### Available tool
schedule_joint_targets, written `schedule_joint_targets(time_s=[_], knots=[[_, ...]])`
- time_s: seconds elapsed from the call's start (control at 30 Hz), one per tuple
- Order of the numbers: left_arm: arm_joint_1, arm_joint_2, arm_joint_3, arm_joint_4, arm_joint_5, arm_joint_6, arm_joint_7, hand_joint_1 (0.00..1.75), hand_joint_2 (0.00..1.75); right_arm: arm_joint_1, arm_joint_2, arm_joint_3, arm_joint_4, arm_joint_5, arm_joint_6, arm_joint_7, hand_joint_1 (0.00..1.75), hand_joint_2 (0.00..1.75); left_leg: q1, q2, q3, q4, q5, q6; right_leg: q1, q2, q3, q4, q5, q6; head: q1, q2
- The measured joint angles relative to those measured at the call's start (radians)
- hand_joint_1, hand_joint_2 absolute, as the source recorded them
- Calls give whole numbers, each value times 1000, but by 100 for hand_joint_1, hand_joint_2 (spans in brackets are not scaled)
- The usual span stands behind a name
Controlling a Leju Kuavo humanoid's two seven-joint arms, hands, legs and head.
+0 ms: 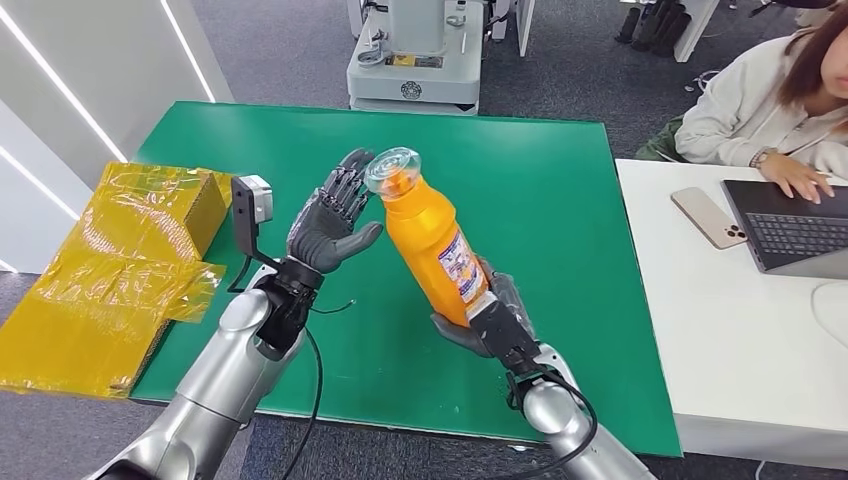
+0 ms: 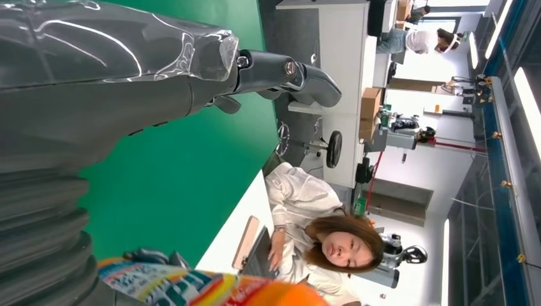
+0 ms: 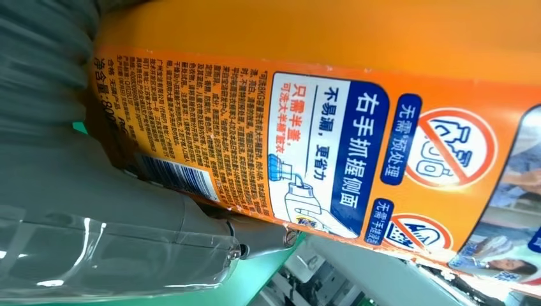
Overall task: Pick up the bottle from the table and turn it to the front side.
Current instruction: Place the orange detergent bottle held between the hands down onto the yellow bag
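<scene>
Right now the right robot hand (image 1: 478, 318) grips the bottom of the orange bottle (image 1: 432, 244) and holds it up above the green bench (image 1: 560, 200). The bottle leans with its clear cap (image 1: 392, 168) pointing toward 11 o'clock, and its label (image 3: 306, 146) with small print and a barcode faces the right wrist camera. The left robot hand (image 1: 335, 215) is open and holds nothing, with its fingers (image 1: 345, 185) spread upward, just beside the cap at 9 o'clock from the bottle. Green bench shows all around both hands. Yellow plastic wrap (image 1: 110, 270) hangs over the bench edge at 9 o'clock. A white desk touches the edge at 3 o'clock, where a person (image 1: 770, 100) types on a laptop (image 1: 790, 225) beside a phone (image 1: 708, 217).
</scene>
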Motion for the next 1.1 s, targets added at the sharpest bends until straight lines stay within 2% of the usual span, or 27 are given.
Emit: schedule_joint_targets(time_s=[0.23,0.47,0.77,1.1], knots=[[-15,-11,-31,1,4,-47,-1,0,175,-61,32,2,83,15,3,-17,175,175,0,0,0,0,0,0,0,0,0,0,0,0,0,0],[-59,-22,-63,7,16,-52,4,0,175,-116,76,1,157,25,-10,-22,175,175,0,0,0,0,0,0,0,0,0,0,0,0,0,0],[-71,-24,-77,14,21,-51,6,0,175,-133,82,-17,210,32,-7,-20,175,175,0,0,-1,0,0,0,0,0,0,0,0,0,0,0],[-97,-38,-99,15,-6,-31,21,0,175,-197,140,-11,318,102,27,31,175,175,0,0,0,0,0,0,0,0,-1,0,0,0,0,0]])
